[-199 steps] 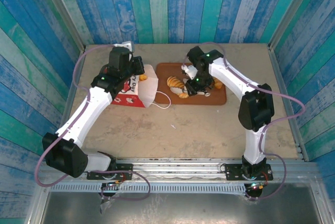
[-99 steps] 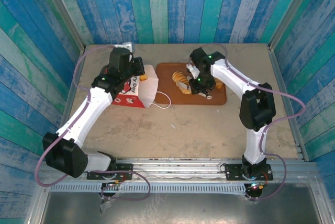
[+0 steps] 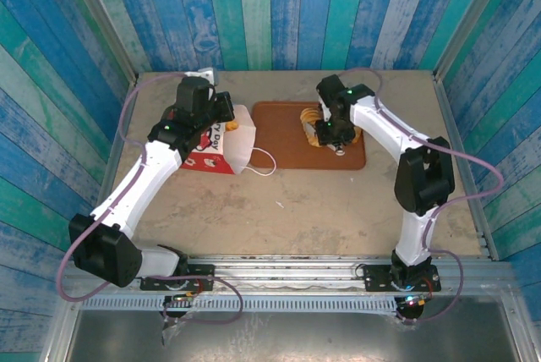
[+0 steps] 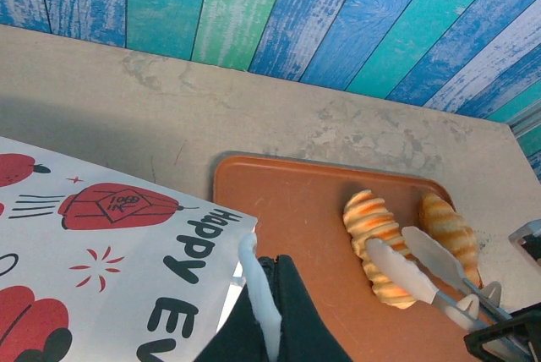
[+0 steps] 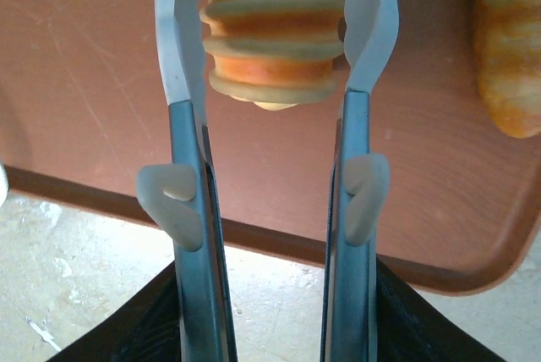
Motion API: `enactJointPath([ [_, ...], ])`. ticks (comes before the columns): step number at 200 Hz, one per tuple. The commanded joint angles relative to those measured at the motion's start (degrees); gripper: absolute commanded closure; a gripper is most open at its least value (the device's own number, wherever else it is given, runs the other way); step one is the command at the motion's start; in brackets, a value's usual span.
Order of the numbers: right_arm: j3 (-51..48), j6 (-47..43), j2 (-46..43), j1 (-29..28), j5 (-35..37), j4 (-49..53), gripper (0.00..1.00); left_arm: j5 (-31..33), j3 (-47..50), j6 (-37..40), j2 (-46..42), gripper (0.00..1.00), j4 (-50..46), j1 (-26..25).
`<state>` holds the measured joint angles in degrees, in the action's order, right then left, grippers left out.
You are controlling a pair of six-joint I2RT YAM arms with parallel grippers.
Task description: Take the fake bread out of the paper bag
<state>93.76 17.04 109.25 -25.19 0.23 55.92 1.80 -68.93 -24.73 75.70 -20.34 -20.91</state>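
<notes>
Gripping ridged croissant (image 5: 275,41) over tray (image 5: 101,83), right gripper (image 4: 490,336) clenched, left gripper (image 4: 266,282) pinching paper bag (image 4: 101,286)

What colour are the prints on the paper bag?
Red shapes and black letters on the white bag, clearest in the left wrist view.

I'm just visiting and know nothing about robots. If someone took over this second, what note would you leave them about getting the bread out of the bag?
Left tool: looks shut on the rim of the paper bag, which lies next to the tray.
Right tool: shut on a croissant over the tray.
Done: a second croissant lies on the tray.
Left: release this one there; an orange roll shows at the bag's mouth, and more may be hidden inside.
</notes>
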Motion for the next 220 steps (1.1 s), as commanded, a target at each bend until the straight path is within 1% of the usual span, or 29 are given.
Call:
enactJointPath([
  [1, -0.5, 3.55, -2.21, 1.71, 1.96, -0.46, 0.5, -0.11, 0.15, -0.56, -2.4, 1.0, 1.6, -0.18],
  [136, -0.41, 7.83, -1.49, 2.52, 4.78, -0.99, 0.51, -1.0, -0.24, -1.2, -1.88, 1.0, 1.88, -0.19],
  [220, -0.42, 3.03, -1.84, 2.6, 5.65, 0.76, 0.53, -1.27, -0.33, -1.55, -1.66, 1.0, 1.97, -0.14],
])
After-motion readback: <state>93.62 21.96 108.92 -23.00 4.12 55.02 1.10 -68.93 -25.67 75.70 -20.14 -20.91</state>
